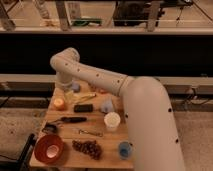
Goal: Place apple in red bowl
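Apple (59, 103) — a small round yellow-orange fruit — sits at the left edge of the wooden tabletop (100, 159), well apart from the round red-rimmed bowl (48, 148) at the near left corner. Just right of it, toward the far edge, the white arm's gripper (70, 86) hangs well above the table; open or closed, I cannot tell. A glancing touch could roll the fruit off that left edge — or a high release could bounce it toward the dark grape bunch (89, 147).

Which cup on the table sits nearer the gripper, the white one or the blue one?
The white cup, mid-table; the blue cup stands at the near edge, farther from the gripper at the far end of the table.
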You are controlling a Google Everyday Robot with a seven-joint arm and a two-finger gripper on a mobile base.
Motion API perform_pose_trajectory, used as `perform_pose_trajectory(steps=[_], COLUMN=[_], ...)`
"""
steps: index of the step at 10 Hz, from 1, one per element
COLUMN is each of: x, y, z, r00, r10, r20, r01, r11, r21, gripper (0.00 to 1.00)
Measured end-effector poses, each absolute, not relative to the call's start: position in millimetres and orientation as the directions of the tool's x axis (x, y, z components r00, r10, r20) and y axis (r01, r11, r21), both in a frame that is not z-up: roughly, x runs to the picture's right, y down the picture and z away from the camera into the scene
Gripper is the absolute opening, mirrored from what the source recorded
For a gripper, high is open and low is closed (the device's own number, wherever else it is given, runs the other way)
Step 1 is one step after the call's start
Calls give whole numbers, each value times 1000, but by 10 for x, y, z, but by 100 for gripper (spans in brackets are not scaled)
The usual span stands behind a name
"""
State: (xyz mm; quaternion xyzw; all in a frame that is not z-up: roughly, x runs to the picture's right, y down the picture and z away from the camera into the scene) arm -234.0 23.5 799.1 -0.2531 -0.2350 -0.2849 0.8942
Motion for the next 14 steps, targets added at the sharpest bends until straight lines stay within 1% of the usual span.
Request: perform_pose_trajectory(steps=[3,7,11,14], x=[-2382,-2637,-2853,-2866], y=[251,275,465,479], z=[8029,8124,8371,8538], r00=[728,671,616,605], r10=[-375,-426,-478,-476], r20=[574,607,626,638], r01=[621,666,718,723], r11=[715,706,667,663], r21=[-321,-241,-198,-191], gripper=[80,80,80,80])
